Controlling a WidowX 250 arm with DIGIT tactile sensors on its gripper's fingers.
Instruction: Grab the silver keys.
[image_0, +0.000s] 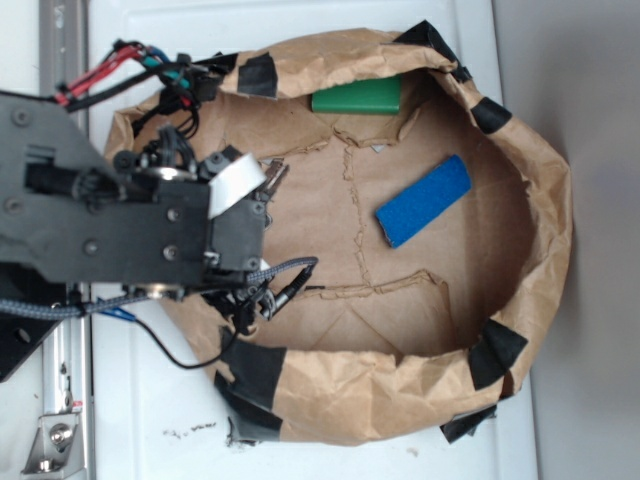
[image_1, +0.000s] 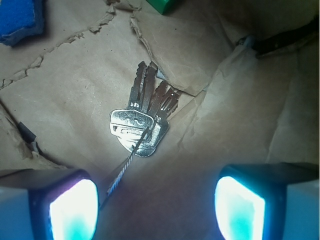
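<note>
Your claw (image_1: 157, 205) hangs released, its two glowing pads (image_1: 74, 210) wide apart, above crumpled brown paper (image_1: 70, 100); the bunch of shiny silver metal keys (image_1: 142, 117) lies just ahead, between them, untouched.

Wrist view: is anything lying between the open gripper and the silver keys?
Only bare brown paper and the keys' own thin cord. The gripper is open, with the silver keys lying just ahead of its fingers.
</note>
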